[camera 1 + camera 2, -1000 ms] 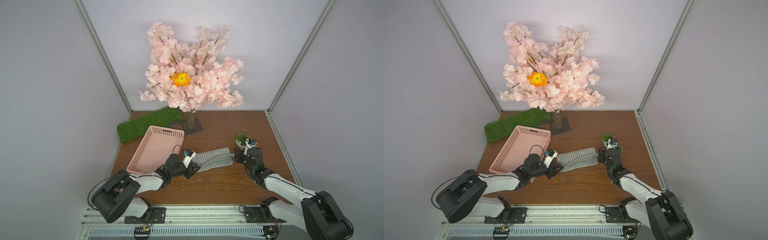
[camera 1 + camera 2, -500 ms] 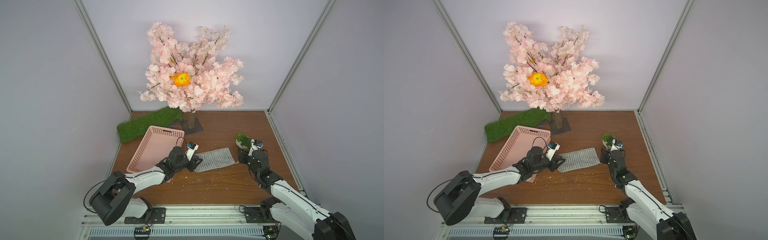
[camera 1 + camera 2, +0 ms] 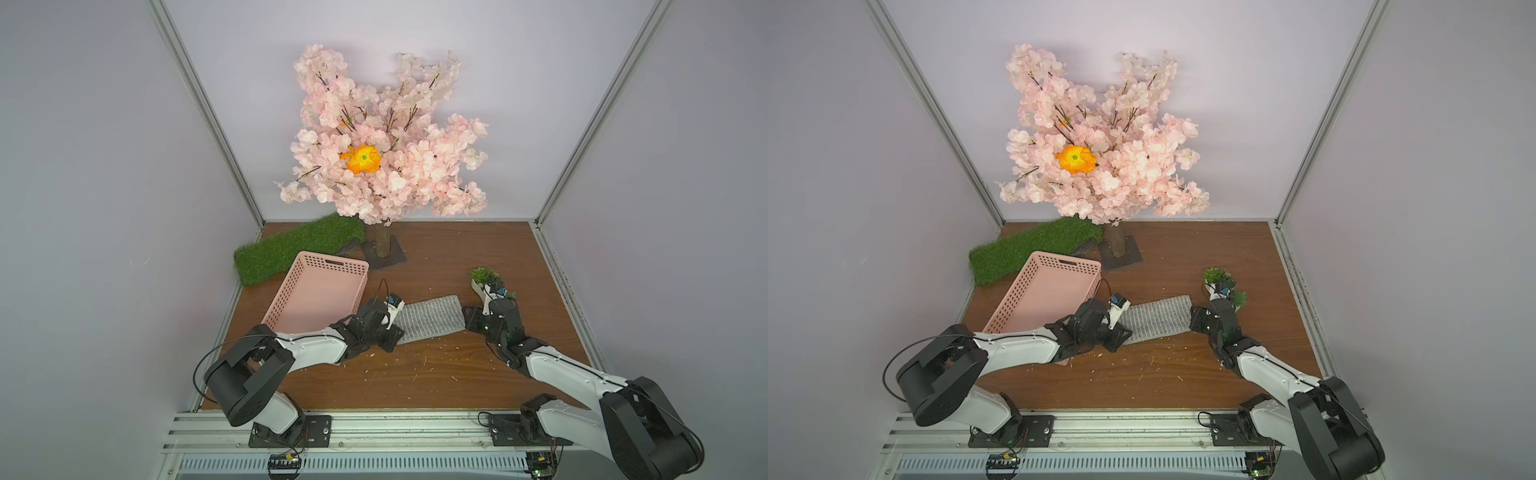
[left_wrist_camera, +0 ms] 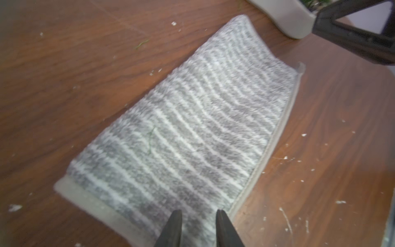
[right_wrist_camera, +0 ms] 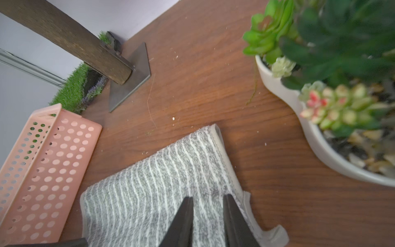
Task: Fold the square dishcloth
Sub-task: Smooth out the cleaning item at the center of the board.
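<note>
The grey, white-striped dishcloth (image 3: 430, 318) is seen folded into a narrow rectangle, laid flat on the wooden table (image 3: 457, 257)

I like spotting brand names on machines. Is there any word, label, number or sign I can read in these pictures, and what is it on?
No text can be read anywhere.
The square dishcloth, the pink basket and the white planter: no writing on them.
The blue patch on the left arm's wrist: too small to tell if it carries text.
The small circuit board at the front rail: too small to read.
</note>
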Robot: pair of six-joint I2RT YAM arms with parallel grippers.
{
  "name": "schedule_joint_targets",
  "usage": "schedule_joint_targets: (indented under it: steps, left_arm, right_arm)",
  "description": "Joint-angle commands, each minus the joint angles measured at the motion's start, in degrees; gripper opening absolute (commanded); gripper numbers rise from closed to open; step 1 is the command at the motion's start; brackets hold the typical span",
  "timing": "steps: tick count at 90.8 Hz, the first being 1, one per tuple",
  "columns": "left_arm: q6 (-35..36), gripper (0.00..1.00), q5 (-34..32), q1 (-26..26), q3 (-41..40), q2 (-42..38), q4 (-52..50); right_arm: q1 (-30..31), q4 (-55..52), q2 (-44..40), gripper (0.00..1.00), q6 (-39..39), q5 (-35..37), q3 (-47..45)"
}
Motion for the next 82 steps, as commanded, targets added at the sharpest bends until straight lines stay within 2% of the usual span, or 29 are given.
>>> schedule_joint_targets:
  steps: [1, 16, 35, 53, 66, 82]
  left_arm:
    - [-2.6, 0.27, -6.5, -0.4, 1.6, 1.3, -6.2]
    - [-4.5, 0.27, -10.1, -0.4, 2.5, 2.8, -8.6]
    - [-5.8, 0.28, -12.6, -0.4, 3.4, 1.8, -10.3]
    - [-7.2, 0.30, -18.4, -0.4, 6.5, -1.3, -14.8]
    - [-9.0, 0.31, -18.9, -0.4, 9.5, -2.8, -15.2]
    - [-10.4, 0.29, -17.9, -0.4, 11.5, -1.8, -10.5]
  right_arm:
    - [0.5, 3.7, 3.5, 0.22, 1.7, -3.4, 1.0]
    - [0.5, 6.5, 8.5, 0.18, 4.0, -6.2, -0.2]
    - [0.5, 6.1, 11.8, 0.16, 4.9, -4.9, -0.8]
    - [0.5, 1.5, 8.1, 0.16, 3.4, -3.4, 2.1]
    - [0.9, -1.9, 3.3, 0.20, 2.4, -2.2, 4.7]
    - [1.7, 3.7, 2.8, 0.21, 4.7, -4.5, 5.4]
